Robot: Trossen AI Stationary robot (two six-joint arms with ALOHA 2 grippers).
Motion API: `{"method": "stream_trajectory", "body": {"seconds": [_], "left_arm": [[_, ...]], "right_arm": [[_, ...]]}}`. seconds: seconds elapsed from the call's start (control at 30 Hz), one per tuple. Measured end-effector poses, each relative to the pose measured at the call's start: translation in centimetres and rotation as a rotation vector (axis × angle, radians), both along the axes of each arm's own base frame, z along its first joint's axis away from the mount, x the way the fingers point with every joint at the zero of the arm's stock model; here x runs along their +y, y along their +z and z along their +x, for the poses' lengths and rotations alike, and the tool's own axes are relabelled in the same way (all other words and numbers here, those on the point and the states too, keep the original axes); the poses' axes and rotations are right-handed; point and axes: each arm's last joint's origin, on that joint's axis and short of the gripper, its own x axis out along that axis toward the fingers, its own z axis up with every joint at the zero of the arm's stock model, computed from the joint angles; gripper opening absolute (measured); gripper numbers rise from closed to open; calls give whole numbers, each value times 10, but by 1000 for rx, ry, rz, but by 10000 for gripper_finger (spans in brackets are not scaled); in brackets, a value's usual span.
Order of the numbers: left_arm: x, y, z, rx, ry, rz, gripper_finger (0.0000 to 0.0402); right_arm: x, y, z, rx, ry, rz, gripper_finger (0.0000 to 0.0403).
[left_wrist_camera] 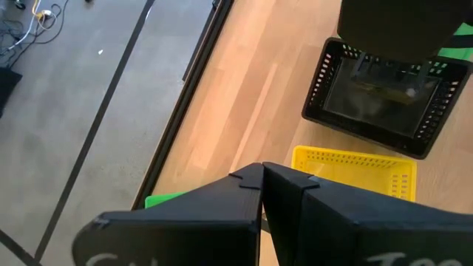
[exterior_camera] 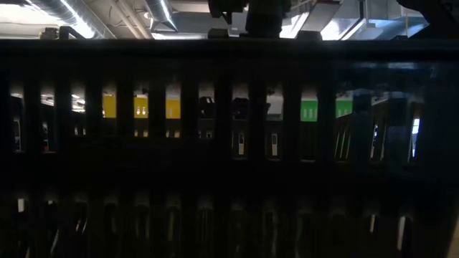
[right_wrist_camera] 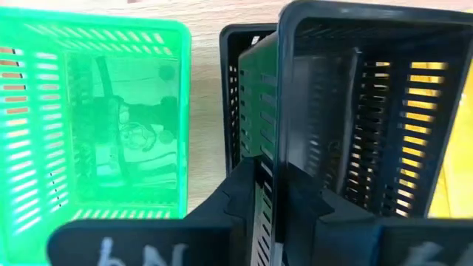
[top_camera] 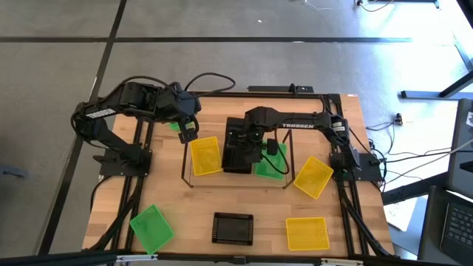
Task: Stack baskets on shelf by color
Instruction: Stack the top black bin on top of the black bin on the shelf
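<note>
Right gripper (right_wrist_camera: 270, 203) at the shelf's (top_camera: 199, 179) middle, fingers pinching a black basket's (top_camera: 238, 151) wall.
Left gripper (left_wrist_camera: 262, 193) hangs clenched, empty, near the shelf's left end.

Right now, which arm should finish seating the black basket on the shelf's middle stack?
The right arm. Its gripper straddles the wall of the black basket over the shelf. The left gripper is shut beside the yellow basket, holding nothing.
</note>
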Motion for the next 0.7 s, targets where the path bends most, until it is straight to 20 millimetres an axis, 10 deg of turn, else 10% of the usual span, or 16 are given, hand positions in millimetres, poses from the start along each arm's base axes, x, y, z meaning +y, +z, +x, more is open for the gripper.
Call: {"method": "stream_trajectory", "body": {"seconds": [0.7], "left_arm": [[0, 0, 0, 0, -1, 0, 0]], "right_arm": [[1, 1, 0, 0, -33, 73, 19]]}}
